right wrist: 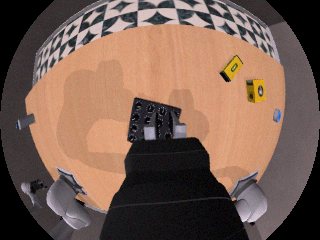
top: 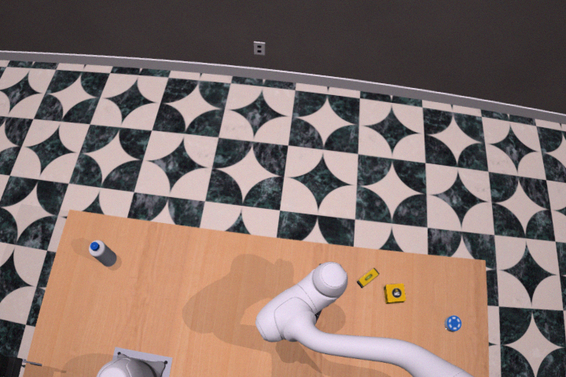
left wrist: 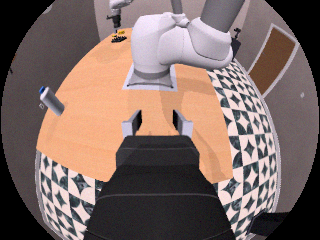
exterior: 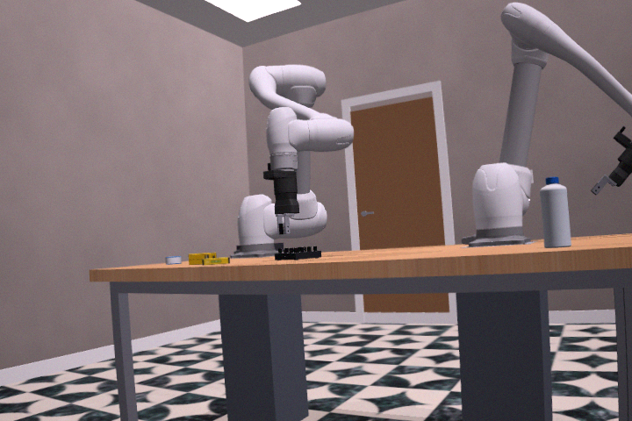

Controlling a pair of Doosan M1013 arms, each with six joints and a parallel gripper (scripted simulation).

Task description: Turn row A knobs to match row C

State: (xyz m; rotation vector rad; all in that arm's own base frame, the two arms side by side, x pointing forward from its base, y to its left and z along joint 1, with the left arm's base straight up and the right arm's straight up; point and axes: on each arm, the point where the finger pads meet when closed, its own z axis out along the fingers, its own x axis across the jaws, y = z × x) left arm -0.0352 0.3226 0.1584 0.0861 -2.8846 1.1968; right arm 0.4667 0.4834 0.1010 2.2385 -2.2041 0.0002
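Two arms, one bottle, one knob box

On the table there stands a bottle with blue cap. Under the white arm lies perhaps something dark, but it is mostly hidden.
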